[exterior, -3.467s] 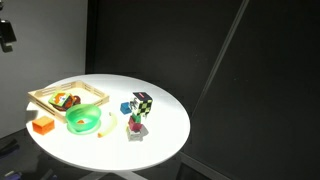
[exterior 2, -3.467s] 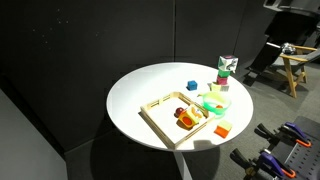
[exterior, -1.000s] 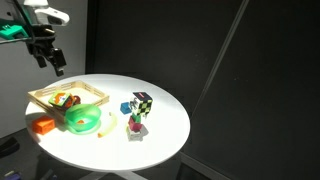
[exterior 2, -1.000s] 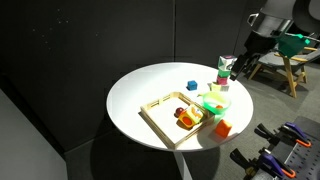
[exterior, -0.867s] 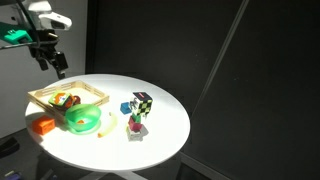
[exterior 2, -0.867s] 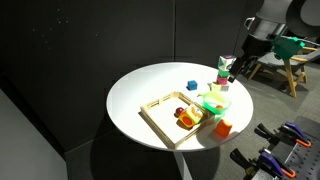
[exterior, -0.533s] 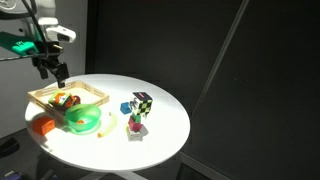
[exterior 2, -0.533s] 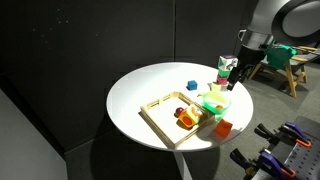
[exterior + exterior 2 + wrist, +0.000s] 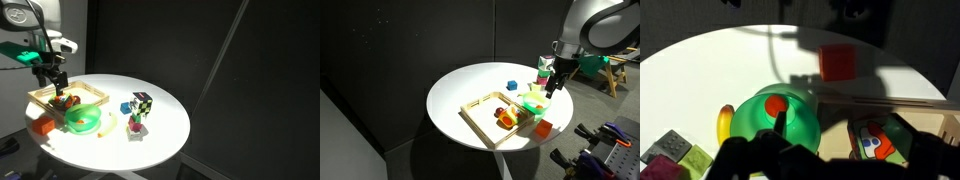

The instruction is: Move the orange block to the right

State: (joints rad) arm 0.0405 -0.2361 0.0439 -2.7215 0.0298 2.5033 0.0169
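Observation:
The orange block (image 9: 40, 126) is a small plain cuboid on the white round table, near its edge beside the green bowl (image 9: 83, 121). It also shows in an exterior view (image 9: 542, 128) and in the wrist view (image 9: 837, 60), beyond the bowl (image 9: 780, 115). My gripper (image 9: 56, 87) hangs above the wooden tray's side near the bowl, apart from the block, and holds nothing. In an exterior view the gripper (image 9: 552, 88) is just above the bowl (image 9: 533, 102). In the wrist view the jaws (image 9: 830, 165) are dark shapes at the bottom and look open.
A wooden tray (image 9: 38, 97) with coloured pieces lies next to the bowl and also shows in an exterior view (image 9: 480, 108). A checkered cube (image 9: 142, 104) and small blocks sit mid-table. A blue block (image 9: 512, 85) lies farther back. A yellow piece (image 9: 726, 122) lies beside the bowl.
The arm has come down and moved in over the table, from above its edge to just over the tray and bowl. The objects have not moved.

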